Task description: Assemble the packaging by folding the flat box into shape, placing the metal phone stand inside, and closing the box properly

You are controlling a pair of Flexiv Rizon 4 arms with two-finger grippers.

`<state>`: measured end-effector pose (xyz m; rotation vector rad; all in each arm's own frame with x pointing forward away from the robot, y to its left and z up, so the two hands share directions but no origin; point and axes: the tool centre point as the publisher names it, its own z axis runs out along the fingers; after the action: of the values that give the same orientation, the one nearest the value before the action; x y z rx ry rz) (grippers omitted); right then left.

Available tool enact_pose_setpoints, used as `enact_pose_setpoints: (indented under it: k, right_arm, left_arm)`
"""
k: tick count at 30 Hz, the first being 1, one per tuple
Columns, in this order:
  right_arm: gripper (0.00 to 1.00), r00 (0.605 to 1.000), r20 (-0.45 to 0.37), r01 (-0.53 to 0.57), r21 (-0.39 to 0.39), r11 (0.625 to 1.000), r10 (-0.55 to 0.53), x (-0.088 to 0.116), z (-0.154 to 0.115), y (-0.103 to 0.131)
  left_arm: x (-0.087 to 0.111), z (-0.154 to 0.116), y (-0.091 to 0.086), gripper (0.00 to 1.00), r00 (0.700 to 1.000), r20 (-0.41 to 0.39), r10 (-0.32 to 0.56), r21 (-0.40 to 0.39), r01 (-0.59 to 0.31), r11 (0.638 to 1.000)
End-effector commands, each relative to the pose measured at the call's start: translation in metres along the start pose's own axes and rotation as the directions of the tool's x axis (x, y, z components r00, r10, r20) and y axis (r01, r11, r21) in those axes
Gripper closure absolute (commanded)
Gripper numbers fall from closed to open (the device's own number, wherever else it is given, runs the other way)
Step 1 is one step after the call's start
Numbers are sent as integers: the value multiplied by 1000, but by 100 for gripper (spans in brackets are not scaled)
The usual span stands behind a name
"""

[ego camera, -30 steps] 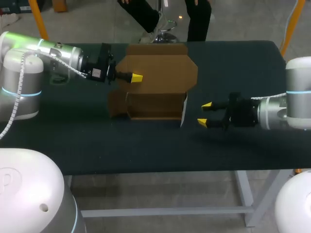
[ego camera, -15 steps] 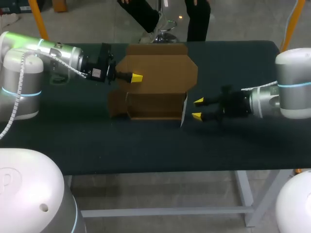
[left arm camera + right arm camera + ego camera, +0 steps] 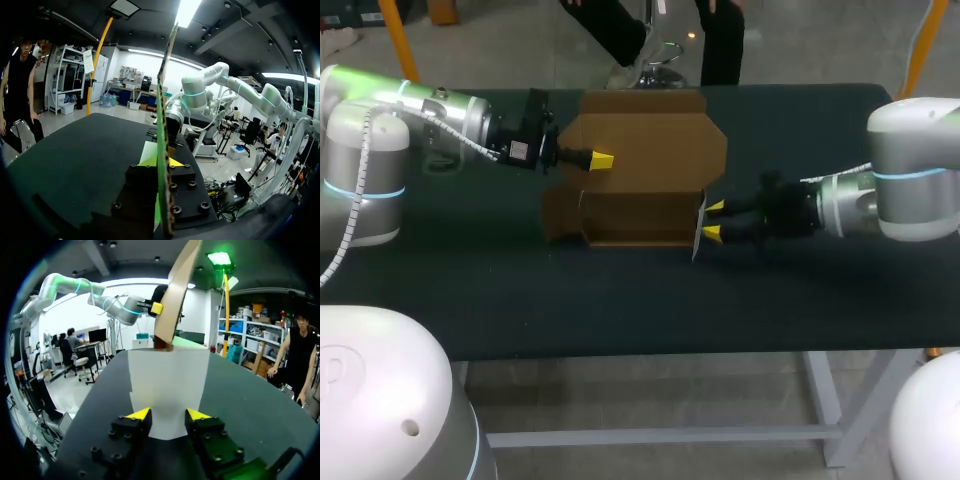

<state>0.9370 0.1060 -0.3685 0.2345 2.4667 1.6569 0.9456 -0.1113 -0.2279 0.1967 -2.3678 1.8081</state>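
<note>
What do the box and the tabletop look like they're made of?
Box: thin brown cardboard, matte. It holds creased folds and shows a thin raw edge in the left wrist view, with a white face on one flap. Tabletop: dark, matte, no glare, possibly a mat or cloth covering; can't tell which.

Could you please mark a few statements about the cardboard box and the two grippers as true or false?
1. The left gripper is shut on the upright panel of the brown cardboard box. True.
2. The right gripper is open, its fingers apart at the box's white side flap. True.
3. A metal phone stand lies inside the box. False: no stand shows in any view.
4. The box is closed. False: its top is open, with the panel standing up.
</note>
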Motion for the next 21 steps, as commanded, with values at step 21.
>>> enact_pose_setpoints:
  k: [21]
  right_arm:
    - [51,991,122,-47,-30,998,50,7,17,4]
  left_arm:
    - [-1,1,2,100,1000,-3,-1,-3,1,1000]
